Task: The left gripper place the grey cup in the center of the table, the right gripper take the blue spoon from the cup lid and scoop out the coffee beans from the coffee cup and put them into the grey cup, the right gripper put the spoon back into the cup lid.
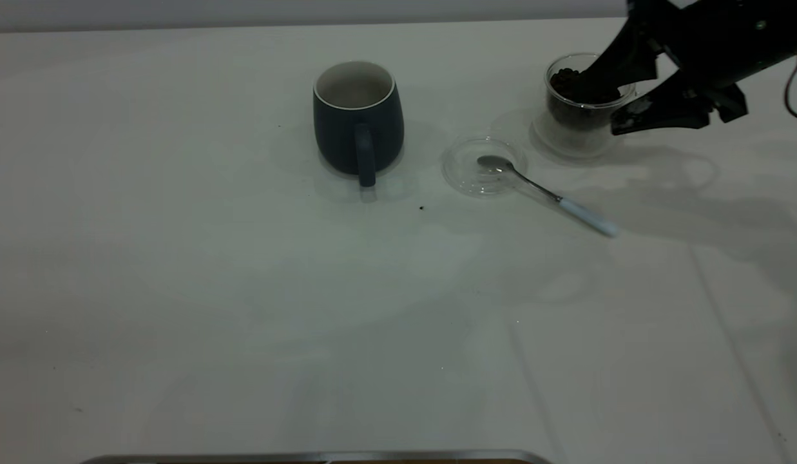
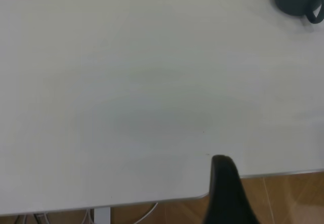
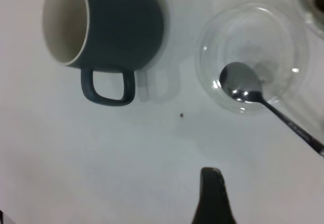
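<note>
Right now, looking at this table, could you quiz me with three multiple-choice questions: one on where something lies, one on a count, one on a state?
1. Where does the bowl of the blue spoon rest?
A. in the cup lid
B. in the grey cup
C. in the coffee cup

2. How many cups stand on the table?
A. one
B. two
C. three

3. What is the right gripper holding?
A. the spoon
B. the lid
C. nothing

Answers: 1 A, the metal bowl lies inside the clear disc. 2 B, one grey mug and one glass cup with coffee beans. 3 C, its fingers are spread, empty, by the glass cup.
</note>
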`<move>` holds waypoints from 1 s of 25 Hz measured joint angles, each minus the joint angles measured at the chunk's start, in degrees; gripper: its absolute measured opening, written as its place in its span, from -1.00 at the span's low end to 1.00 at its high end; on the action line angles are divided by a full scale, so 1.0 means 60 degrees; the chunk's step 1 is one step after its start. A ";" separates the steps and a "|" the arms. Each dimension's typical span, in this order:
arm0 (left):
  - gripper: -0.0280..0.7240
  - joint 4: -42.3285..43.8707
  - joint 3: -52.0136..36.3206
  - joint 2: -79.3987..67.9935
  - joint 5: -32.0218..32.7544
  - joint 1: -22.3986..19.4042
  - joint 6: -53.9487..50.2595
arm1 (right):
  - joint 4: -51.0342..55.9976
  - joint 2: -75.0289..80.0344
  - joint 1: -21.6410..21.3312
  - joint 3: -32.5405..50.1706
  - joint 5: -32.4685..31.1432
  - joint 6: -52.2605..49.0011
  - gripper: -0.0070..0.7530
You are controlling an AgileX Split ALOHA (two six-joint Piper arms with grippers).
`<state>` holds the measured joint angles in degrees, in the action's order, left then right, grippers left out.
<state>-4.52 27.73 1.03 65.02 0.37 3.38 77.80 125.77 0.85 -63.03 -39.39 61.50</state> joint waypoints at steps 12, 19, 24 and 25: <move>0.48 0.0000 0.0000 0.0000 0.0000 0.0000 0.0000 | -0.1155 -0.1039 0.0365 0.0017 0.0102 -0.0142 0.57; 0.48 0.0000 0.0000 0.0000 0.0000 0.0000 0.0000 | -0.4628 -0.4314 0.0426 0.0017 -0.0537 -0.3241 0.57; 0.48 0.0000 0.0000 0.0000 0.0000 0.0000 0.0000 | -0.7059 -0.6985 0.0426 0.0028 -0.1771 -0.5509 0.57; 0.48 0.0000 0.0000 0.0000 0.0000 0.0000 0.0000 | -0.7540 -0.7542 0.0426 0.0028 -0.2031 -0.5882 0.57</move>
<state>-4.52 27.73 1.03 65.02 0.37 3.38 32.56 80.52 3.41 -62.86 -51.57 26.21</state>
